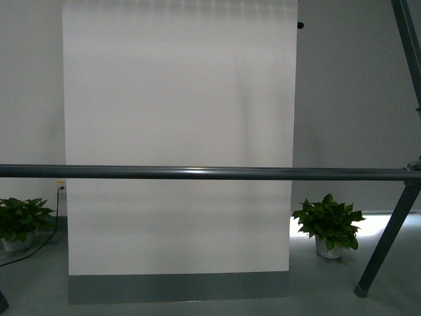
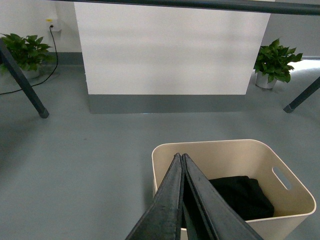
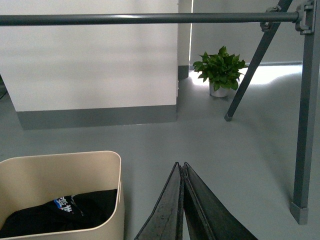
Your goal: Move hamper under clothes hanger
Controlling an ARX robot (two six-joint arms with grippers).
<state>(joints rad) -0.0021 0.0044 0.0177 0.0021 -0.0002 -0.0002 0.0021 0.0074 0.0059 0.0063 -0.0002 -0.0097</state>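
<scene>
The beige hamper (image 2: 292,212) stands on the grey floor with dark clothes (image 2: 245,197) in it; its rim (image 3: 75,156) also shows in the right wrist view. My left gripper (image 2: 180,156) is shut, its tips seen against the inside of the hamper's far wall, holding nothing. To the side of the hamper my right gripper (image 3: 179,164) is shut and empty above bare floor. The clothes hanger's long dark bar (image 1: 197,173) runs across the front view, and its bar (image 3: 125,19) and slanted legs (image 3: 250,70) stand beyond the hamper. Neither gripper shows in the front view.
A white panel with a grey base (image 1: 177,151) stands behind the rack. Potted plants (image 1: 329,227) (image 1: 20,224) sit on the floor at either side. A black cable (image 2: 47,70) runs from a wall socket. An upright rack leg (image 3: 305,125) stands close to the right gripper.
</scene>
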